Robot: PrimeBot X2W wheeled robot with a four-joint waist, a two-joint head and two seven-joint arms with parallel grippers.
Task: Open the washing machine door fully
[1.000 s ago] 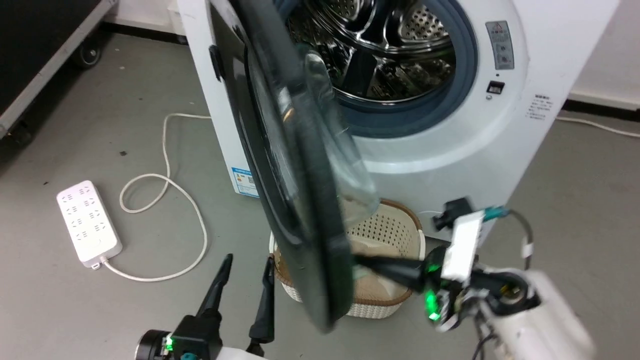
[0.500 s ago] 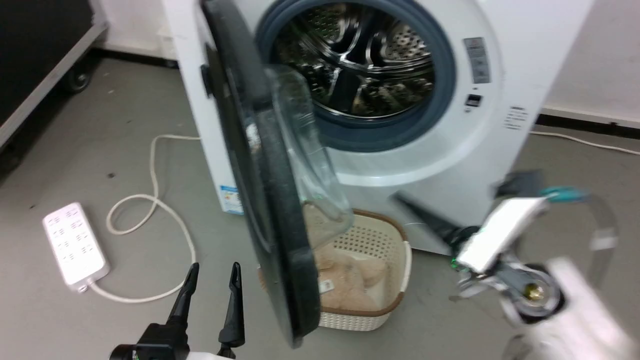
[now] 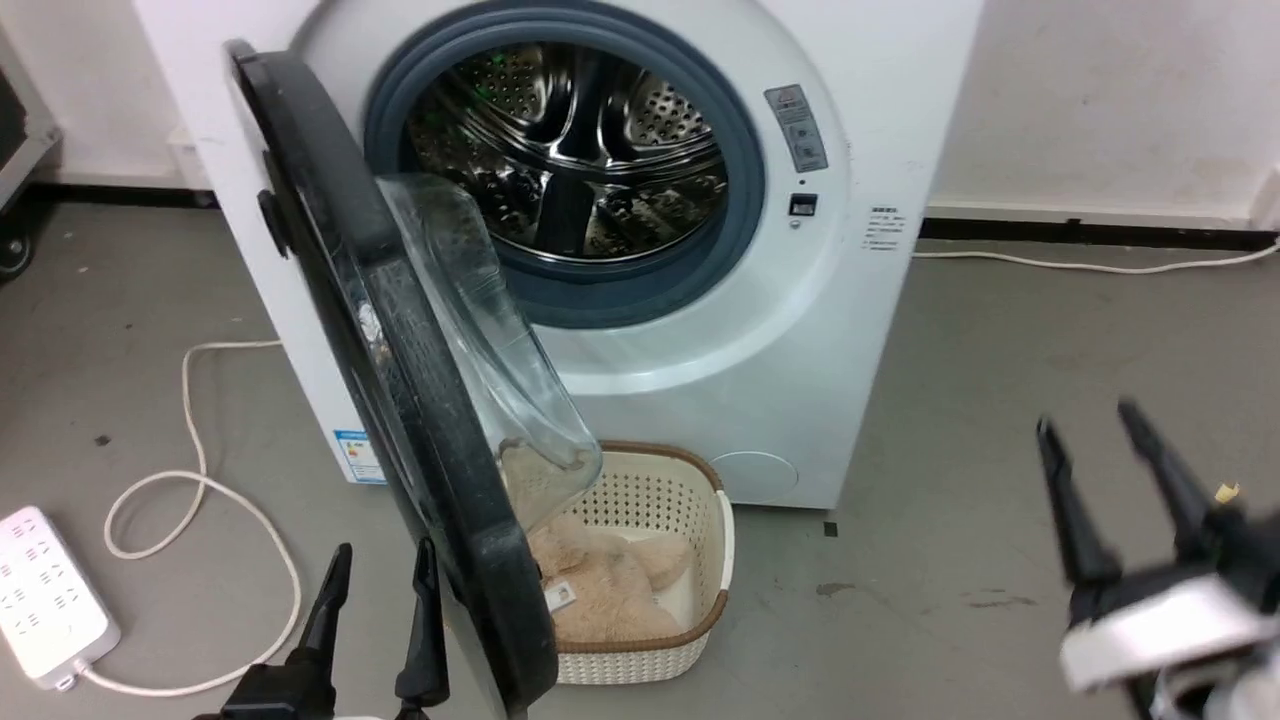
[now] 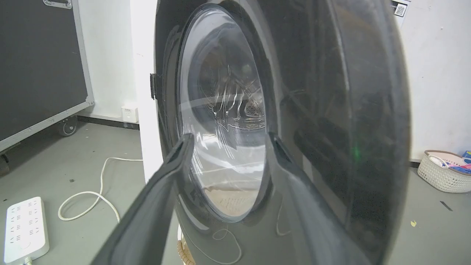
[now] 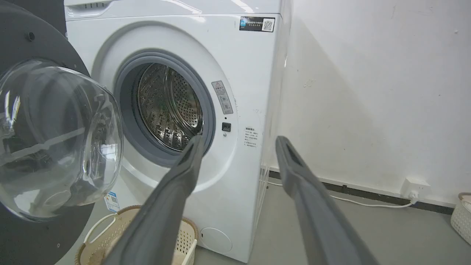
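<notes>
The white washing machine [image 3: 880, 120] faces me, its grey gasket and steel drum [image 3: 570, 150] exposed. Its glossy black door [image 3: 400, 400] stands swung out on the left-hand hinge, edge-on to my head camera, the clear glass bowl [image 3: 480, 330] bulging toward the drum. My left gripper [image 3: 380, 560] is open at the lower left, just left of the door's lower rim, holding nothing. In the left wrist view the door's outer face [image 4: 331, 110] is close in front of the open gripper [image 4: 228, 138]. My right gripper [image 3: 1085, 415] is open over the floor at the lower right, well apart from the machine [image 5: 257, 92] and door [image 5: 33, 51].
A cream laundry basket [image 3: 690, 500] with beige plush inside sits on the floor below the drum, partly behind the door. A white power strip [image 3: 45, 595] and looped cable [image 3: 190, 470] lie at left. A black wheeled case [image 4: 40, 62] stands far left. Another basket [image 4: 441, 171] is by the right wall.
The right gripper has opened, come away from the door's inner side and drawn back to the lower right. The head camera has shifted, and the door stands wider.
</notes>
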